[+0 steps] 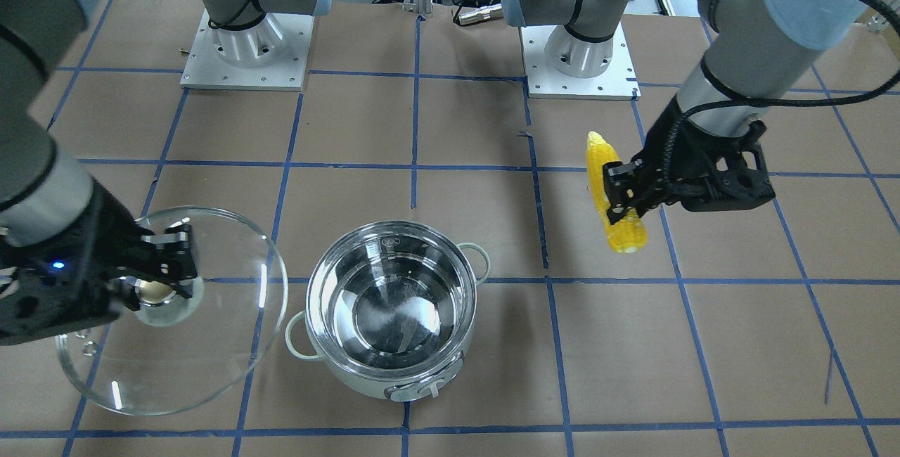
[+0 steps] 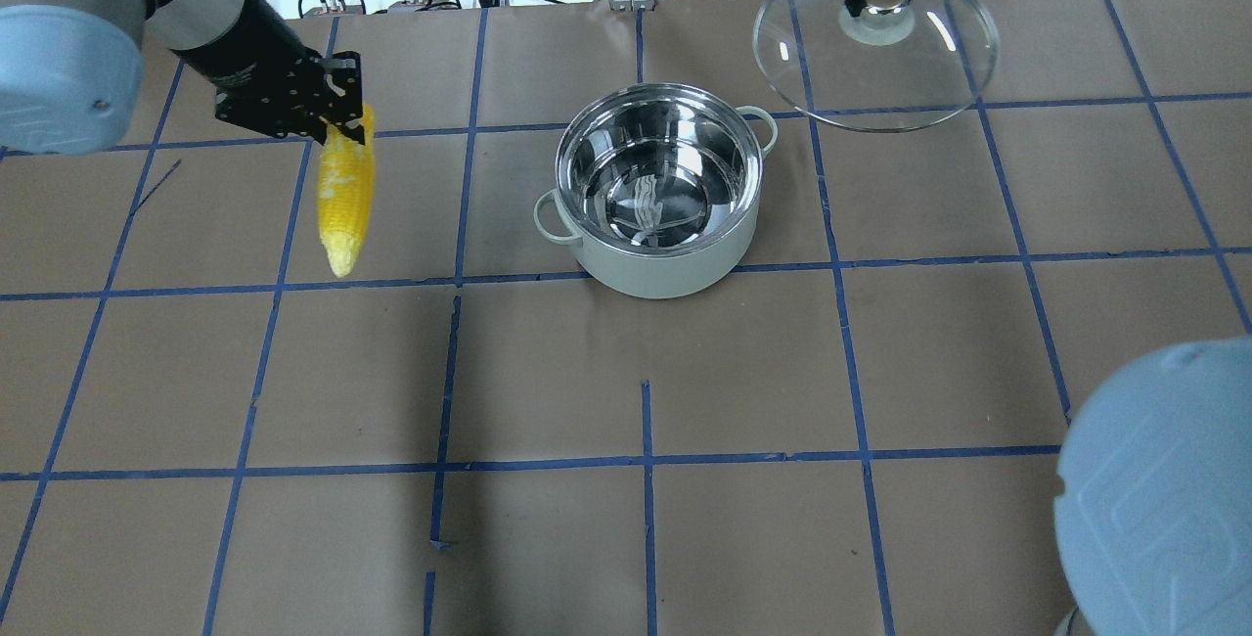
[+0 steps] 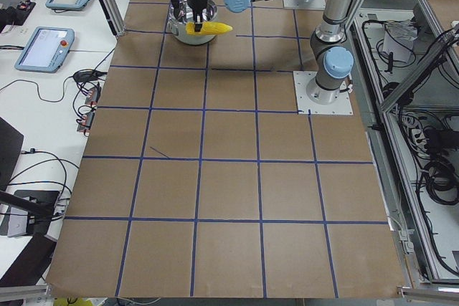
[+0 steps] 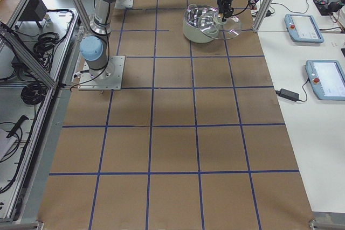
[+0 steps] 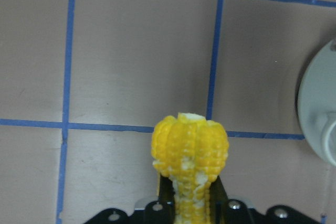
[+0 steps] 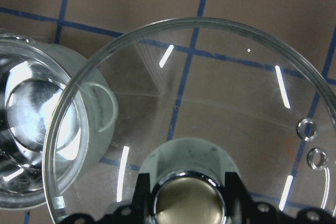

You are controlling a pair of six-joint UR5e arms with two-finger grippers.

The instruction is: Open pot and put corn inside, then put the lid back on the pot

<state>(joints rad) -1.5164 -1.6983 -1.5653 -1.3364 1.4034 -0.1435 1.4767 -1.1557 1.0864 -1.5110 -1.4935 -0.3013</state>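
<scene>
The pot (image 1: 391, 316) stands open on the table, its steel inside empty; it also shows in the overhead view (image 2: 660, 191). My left gripper (image 1: 622, 197) is shut on the corn (image 1: 613, 193) and holds it in the air, well to the side of the pot. The corn hangs below the gripper (image 2: 337, 117) in the overhead view (image 2: 345, 196) and shows at the bottom of the left wrist view (image 5: 190, 153). My right gripper (image 1: 165, 267) is shut on the knob of the glass lid (image 1: 211, 344) and holds it lifted beside the pot. The lid also shows in the right wrist view (image 6: 210, 93).
Brown paper with blue tape lines covers the table (image 2: 646, 372). The two arm bases (image 1: 246, 49) stand at the table's robot side. Cables and a connector (image 1: 478, 14) lie behind them. Tablets (image 4: 326, 79) lie on the side bench.
</scene>
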